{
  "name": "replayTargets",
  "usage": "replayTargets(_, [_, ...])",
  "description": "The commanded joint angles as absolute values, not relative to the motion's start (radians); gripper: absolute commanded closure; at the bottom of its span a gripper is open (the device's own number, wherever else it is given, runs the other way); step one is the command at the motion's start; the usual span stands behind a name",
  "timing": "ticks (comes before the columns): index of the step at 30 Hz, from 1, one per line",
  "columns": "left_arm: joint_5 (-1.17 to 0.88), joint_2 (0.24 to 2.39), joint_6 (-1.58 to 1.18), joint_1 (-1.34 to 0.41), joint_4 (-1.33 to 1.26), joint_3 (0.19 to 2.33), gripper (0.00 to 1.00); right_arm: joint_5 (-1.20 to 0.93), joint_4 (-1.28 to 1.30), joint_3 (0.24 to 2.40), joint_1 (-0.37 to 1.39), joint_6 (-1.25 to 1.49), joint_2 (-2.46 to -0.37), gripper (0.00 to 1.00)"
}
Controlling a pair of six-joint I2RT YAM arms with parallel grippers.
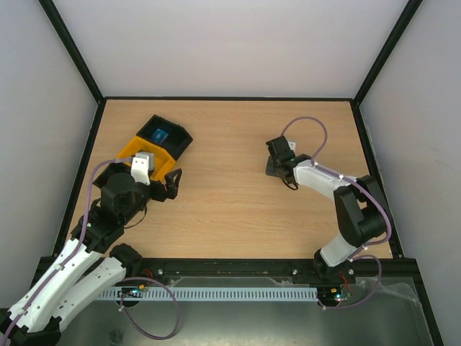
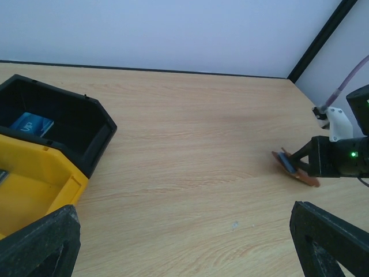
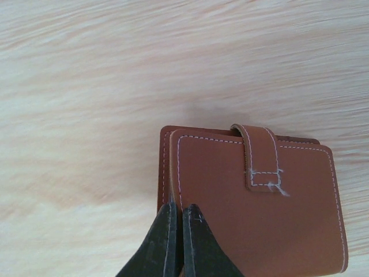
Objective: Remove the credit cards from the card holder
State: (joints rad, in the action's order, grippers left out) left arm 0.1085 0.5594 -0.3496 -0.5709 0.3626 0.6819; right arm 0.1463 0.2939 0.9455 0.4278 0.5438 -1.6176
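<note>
The card holder (image 3: pixel 253 202) is a brown leather bifold with white stitching and a tab over its edge, held above the wooden table. My right gripper (image 3: pixel 181 216) is shut on the left edge of its top cover. In the left wrist view the card holder (image 2: pixel 294 167) shows far right, cover lifted a little, a grey-blue inner pocket showing, held by the right gripper (image 2: pixel 305 161). No red or dark grey card shows. My left gripper (image 2: pixel 184 242) is open and empty over bare table, near the bins. From above, the right gripper (image 1: pixel 277 167) covers the holder.
A yellow bin (image 1: pixel 144 155) and a black bin (image 1: pixel 171 135) stand joined at the back left, beside my left gripper (image 1: pixel 162 189). A blue card (image 2: pixel 31 124) lies in the black bin. Black frame rails and white walls bound the table.
</note>
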Motion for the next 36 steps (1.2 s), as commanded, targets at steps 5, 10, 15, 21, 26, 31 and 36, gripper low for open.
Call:
replayTargets(5, [-0.016, 0.569, -0.445, -0.566, 0.252, 0.637, 0.03, -0.114, 0.275, 0.9, 0.587, 0.535, -1.462, 0.98])
replayTargets(10, [-0.062, 0.583, -0.487, -0.566, 0.204, 0.602, 0.05, -0.38, 0.163, 0.792, 0.614, 0.619, -1.336, 0.98])
replayTargets(15, [-0.083, 0.636, -0.514, -0.567, 0.207, 0.602, 0.06, -0.624, -0.102, 0.611, 0.613, 0.803, -1.218, 0.98])
replayTargets(21, [-0.166, 0.73, -0.538, -0.567, 0.177, 0.604, 0.07, -0.635, -0.107, 0.557, 0.614, 0.786, -1.275, 0.98])
replayTargets(26, [-0.157, 0.785, -0.557, -0.57, 0.185, 0.62, 0.09, -0.426, 0.05, 0.625, 0.611, 0.694, -1.355, 0.98])
replayTargets(31, [-0.164, 0.798, -0.551, -0.573, 0.193, 0.618, 0.09, -0.172, 0.181, 0.689, 0.583, 0.643, -1.348, 0.98])
replayTargets(36, [-0.158, 0.8, -0.548, -0.573, 0.191, 0.606, 0.09, -0.013, 0.26, 0.728, 0.554, 0.614, -1.35, 0.86])
